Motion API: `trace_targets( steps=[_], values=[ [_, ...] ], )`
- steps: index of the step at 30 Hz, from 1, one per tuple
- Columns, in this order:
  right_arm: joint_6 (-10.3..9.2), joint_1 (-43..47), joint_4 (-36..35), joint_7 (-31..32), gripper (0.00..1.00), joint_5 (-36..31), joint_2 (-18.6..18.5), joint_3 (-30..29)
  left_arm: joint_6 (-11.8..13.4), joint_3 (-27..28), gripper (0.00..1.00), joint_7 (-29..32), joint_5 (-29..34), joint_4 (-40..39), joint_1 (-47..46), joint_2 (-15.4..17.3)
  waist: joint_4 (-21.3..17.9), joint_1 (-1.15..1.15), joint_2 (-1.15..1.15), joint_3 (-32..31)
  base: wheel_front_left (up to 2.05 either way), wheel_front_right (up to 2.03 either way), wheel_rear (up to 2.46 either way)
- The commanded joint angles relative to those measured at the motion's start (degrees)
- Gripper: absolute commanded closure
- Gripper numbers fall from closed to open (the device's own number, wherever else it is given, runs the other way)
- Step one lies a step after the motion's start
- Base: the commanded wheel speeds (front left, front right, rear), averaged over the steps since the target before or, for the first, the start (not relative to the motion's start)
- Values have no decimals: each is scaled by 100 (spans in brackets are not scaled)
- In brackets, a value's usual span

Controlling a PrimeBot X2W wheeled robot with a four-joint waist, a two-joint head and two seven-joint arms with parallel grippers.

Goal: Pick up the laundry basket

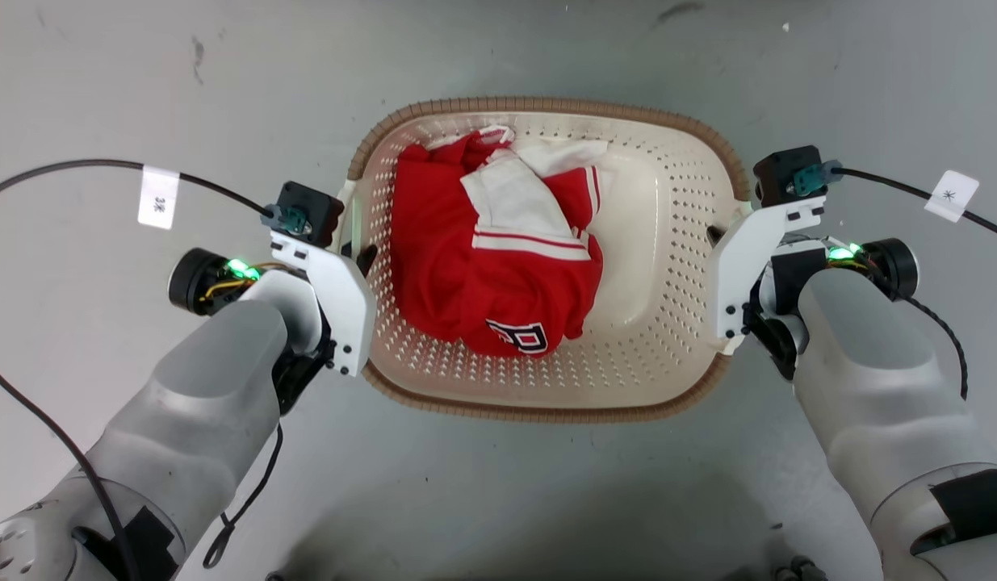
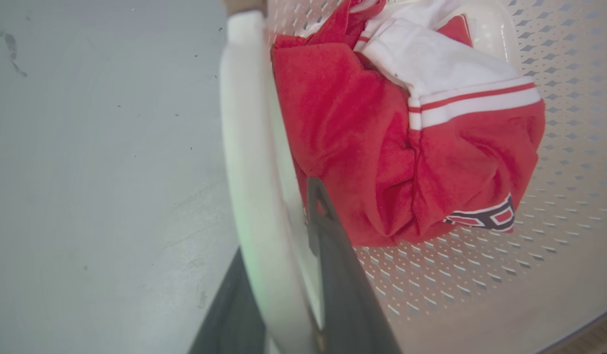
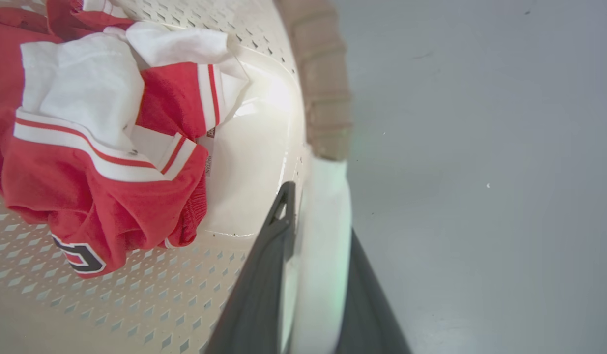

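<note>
The laundry basket (image 1: 546,105), cream-white with perforated walls and a brown woven-look rim, sits on the grey floor right in front of me. A red and white garment (image 1: 498,266) lies bunched inside it. My left gripper (image 1: 357,258) is at the basket's left side. In the left wrist view, the left gripper (image 2: 278,221) has a dark finger on each side of the white side handle (image 2: 249,147), shut on it. My right gripper (image 1: 720,242) is at the basket's right side. In the right wrist view, the right gripper (image 3: 320,211) likewise clamps the white handle (image 3: 323,206).
Grey floor (image 1: 143,81) surrounds the basket on all sides. Black cables with white tags (image 1: 157,198) run from both wrists out to the left and right.
</note>
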Motion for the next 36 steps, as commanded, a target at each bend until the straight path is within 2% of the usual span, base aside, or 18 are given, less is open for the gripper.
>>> trace_targets(
  steps=[1, 6, 13, 17, 27, 36],
  values=[
    [-2, 76, 49, 62, 100, -76, -43, 64, 9, -135, 100, 28, -82, -56, 76, 76, -13, 0, 0, -273, 0, 0, 0],
    [-2, 149, 97, 338, 100, -145, -38, 164, -1, -447, 100, 264, -320, -256, 196, 151, -35, 0, 0, -727, 0, 0, 0],
    [-2, 323, 156, 1269, 100, -49, -47, 534, -3, -869, 100, 1256, -735, -806, 453, 469, -75, 0, 0, -1756, 0, 0, 0],
    [-2, 428, 41, 1929, 100, 198, -47, 938, -13, -946, 100, 2023, -1023, -1293, 600, 656, -84, 0, 0, -2352, 0, 0, 0],
    [7, 732, -446, 3520, 100, 1172, -26, 1818, -29, -982, 100, 3206, -1423, -2077, 1011, 1049, -171, 0, 0, -3556, 0, 0, 0],
    [13, 891, -577, 4204, 100, 1711, -24, 2239, -30, -984, 100, 3844, -1605, -2308, 1276, 1184, -235, 0, 0, -4272, 0, 0, 0]
  ],
)
